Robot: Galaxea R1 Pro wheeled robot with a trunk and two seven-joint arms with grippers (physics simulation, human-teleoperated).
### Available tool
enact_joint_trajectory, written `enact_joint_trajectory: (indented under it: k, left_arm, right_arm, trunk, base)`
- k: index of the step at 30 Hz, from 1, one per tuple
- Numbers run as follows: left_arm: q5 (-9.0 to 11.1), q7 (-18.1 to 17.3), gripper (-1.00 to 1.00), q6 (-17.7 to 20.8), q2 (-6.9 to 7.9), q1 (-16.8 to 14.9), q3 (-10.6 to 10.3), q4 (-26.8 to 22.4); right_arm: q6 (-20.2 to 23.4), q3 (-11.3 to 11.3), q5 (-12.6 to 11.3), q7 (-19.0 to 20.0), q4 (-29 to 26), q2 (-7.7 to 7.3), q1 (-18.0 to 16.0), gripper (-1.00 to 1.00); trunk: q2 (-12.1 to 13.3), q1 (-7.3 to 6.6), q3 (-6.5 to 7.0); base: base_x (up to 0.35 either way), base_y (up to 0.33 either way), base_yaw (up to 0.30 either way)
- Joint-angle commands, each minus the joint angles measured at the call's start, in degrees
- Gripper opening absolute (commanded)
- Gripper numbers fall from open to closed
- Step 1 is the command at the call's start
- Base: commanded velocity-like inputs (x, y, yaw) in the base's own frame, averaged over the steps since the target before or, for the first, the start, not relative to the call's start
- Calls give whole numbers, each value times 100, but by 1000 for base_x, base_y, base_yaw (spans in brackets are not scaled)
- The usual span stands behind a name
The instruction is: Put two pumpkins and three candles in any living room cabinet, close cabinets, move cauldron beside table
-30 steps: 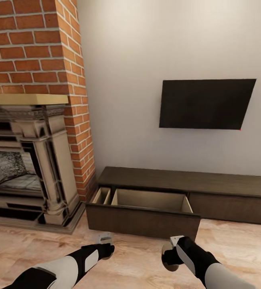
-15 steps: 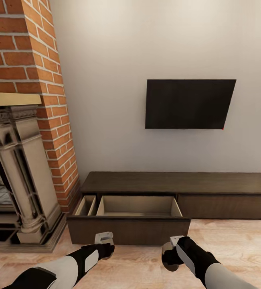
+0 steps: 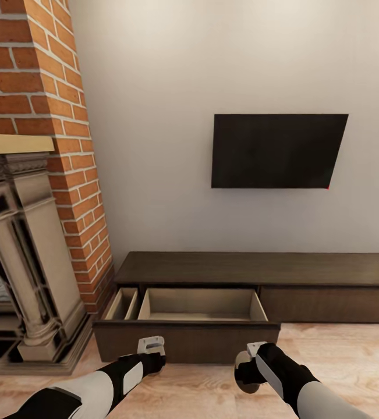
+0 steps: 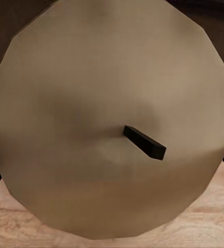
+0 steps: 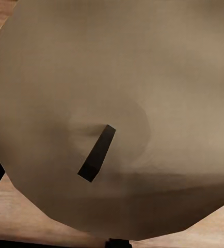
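My left gripper held a candle, its wick end close against that wrist camera; my right gripper held another candle likewise. Just ahead of both stood the cabinet, its drawer pulled open toward me.

Brick chimney, beige fireplace, wall TV, plank floor

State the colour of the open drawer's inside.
Light tan inside the drawer, against the dark brown cabinet; the head view shows it best.
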Motion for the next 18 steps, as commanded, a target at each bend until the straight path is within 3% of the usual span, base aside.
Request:
enact_joint_trajectory:
  k: [1, 18]
  left_arm:
    - [52, 9, -100, 8, -3, -8, -49, 8]
    - [48, 9, -100, -8, -3, -8, -49, 8]
  right_arm:
    - [22, 44, -48, -24, -12, -7, -4, -100]
    - [28, 25, -48, -22, -3, -8, -4, -100]
  trunk:
    - [-3, 1, -6]
    - [-3, 1, -6]
  base:
    - [59, 0, 0]
    - [4, 0, 0]
